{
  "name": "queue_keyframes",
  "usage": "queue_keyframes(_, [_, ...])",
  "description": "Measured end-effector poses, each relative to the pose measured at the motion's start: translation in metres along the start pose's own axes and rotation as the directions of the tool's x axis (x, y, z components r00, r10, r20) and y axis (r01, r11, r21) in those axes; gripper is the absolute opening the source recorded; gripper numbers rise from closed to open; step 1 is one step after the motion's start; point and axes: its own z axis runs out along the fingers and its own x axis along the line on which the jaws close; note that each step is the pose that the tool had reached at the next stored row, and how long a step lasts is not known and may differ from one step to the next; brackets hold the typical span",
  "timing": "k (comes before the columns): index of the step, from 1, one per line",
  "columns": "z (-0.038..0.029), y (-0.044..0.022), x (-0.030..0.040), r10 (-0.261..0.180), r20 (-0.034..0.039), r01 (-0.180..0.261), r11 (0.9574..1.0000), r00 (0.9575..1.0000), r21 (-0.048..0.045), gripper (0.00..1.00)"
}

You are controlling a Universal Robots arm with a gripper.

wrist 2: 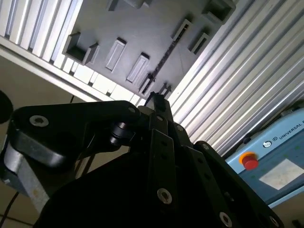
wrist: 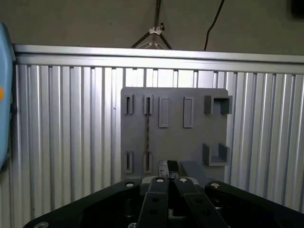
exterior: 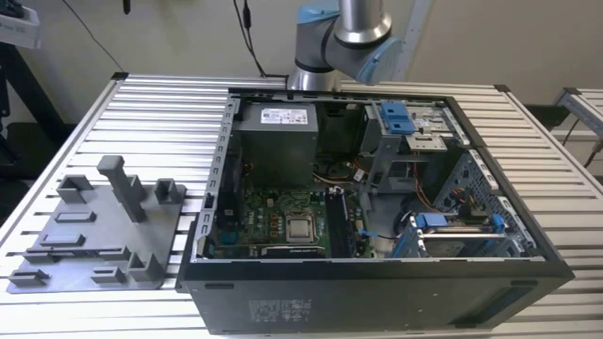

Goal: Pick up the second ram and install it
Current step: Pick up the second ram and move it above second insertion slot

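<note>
- The second ram (wrist: 147, 130) stands on edge on the grey holder plate (wrist: 175, 137). Each end sits in one of a pair of slotted blocks (wrist: 147, 104).
- Surroundings: a matching pair of slotted blocks (wrist: 128, 104) lies just beside it on one flank, and flat rectangular pads (wrist: 164, 112) lie on the other. Two U-shaped blocks (wrist: 216, 154) sit farther across the plate. Nothing lies over the stick's upper edge.
- Axis: the long axis runs straight from one slotted block to the other, parallel to the table (wrist: 66, 142) slats. In the second wrist view the second ram (wrist 2: 165, 58) reads as a slanted line pointing toward the fingertips.
- Appearance: seen edge-on, it is a very thin, near-black strip, far longer than wide, with a faintly speckled edge.
- Gripper (wrist: 168, 167): it hovers above the plate near one end of the stick, offset to one side of its line and apart from it. The fingertips are pressed together and hold nothing.
- Exterior view: the plate carries a tall post (exterior: 123, 187) and sits on the exterior view's left. An open computer case (exterior: 377, 296) with its motherboard (exterior: 273, 219) exposed stands to the exterior view's right, and the arm (exterior: 344, 35) rises behind it.
- A blue control box (wrist 2: 275, 161) with a red button lies beyond the table edge.
</note>
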Motion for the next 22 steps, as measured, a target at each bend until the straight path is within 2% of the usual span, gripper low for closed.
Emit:
queue_keyframes(7, [0.0000,0.0000,0.0001,0.000,0.0000,0.000,1.0000,1.0000,0.0000,0.12])
queue_keyframes(9, [0.0000,0.0000,0.0001,0.000,0.0000,0.000,1.0000,1.0000,0.0000,0.24])
queue_keyframes(10, [0.0000,0.0000,0.0001,0.000,0.0000,0.000,1.0000,1.0000,0.0000,0.24])
queue_keyframes(13, [0.0000,0.0000,0.0001,-0.001,0.0000,0.001,1.0000,1.0000,0.0000,0.42])
queue_keyframes(14, [0.0000,0.0000,0.0001,-0.001,0.0000,0.001,1.0000,1.0000,0.0000,0.42])
queue_keyframes(15, [0.0000,0.0000,0.0001,-0.001,0.0000,0.001,1.0000,1.0000,0.0000,0.47])
queue_keyframes(17, [0.0000,0.0000,0.0001,-0.001,-0.0001,0.001,1.0000,1.0000,-0.0001,0.47])
queue_keyframes(18, [0.0000,0.0000,0.0001,-0.001,0.0000,0.001,1.0000,1.0000,0.0000,0.54])
queue_keyframes(22, [0.0000,0.0000,0.0001,-0.001,-0.0001,0.001,1.0000,1.0000,0.0000,0.54])
